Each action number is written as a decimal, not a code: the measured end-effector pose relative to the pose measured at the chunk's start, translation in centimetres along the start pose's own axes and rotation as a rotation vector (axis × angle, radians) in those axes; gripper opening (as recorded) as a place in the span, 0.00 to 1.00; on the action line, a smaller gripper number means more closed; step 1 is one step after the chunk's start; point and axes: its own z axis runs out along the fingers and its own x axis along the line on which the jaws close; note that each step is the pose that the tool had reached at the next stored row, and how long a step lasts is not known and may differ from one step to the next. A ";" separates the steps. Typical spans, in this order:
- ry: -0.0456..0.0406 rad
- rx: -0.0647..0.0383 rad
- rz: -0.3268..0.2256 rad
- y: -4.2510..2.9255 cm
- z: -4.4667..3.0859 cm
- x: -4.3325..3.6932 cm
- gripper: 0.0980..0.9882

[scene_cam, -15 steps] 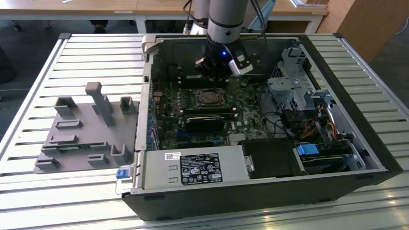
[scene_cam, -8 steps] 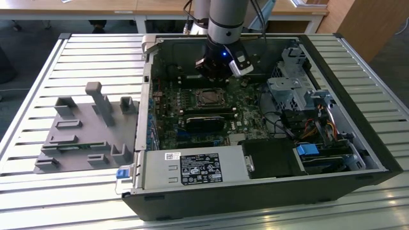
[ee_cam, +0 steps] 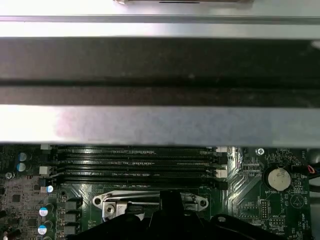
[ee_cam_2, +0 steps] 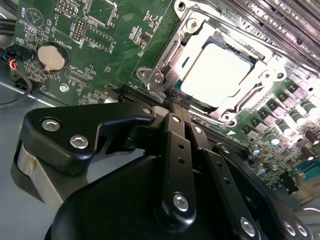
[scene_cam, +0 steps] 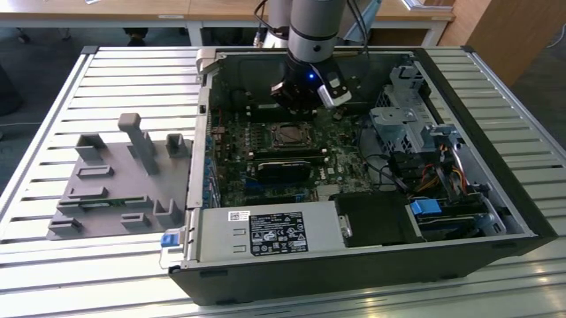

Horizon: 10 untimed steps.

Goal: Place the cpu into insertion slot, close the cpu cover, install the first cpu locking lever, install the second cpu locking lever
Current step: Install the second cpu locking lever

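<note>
Sitting in the insertion slot (ee_cam_2: pixel 192 62), the cpu (ee_cam_2: pixel 216 71) is placed and the cpu cover (ee_cam_2: pixel 172 47) appears down around it. The tool (ee_cam_2: pixel 176 102), fingers together and seemingly empty, hovers at the socket's edge, so the levers look unfinished.

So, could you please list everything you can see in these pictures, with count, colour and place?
computer case: one, black, open, on the slatted table.
motherboard: one, green, inside the case.
cpu: one, pale silvery, seated in the insertion slot.
cpu cover: one, silvery frame, lying around the cpu.
memory slots: several, black, in a row beside the socket.
coin battery: one, silvery, on the board.
power supply box: one, grey, at the case's near edge.
fixture tray: one, grey, at the exterior view's left.
gripper: one, black, its jaws together just off the cover's edge.
</note>
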 end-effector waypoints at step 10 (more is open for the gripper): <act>0.0000 0.000 0.000 -0.51 -0.06 -0.04 0.02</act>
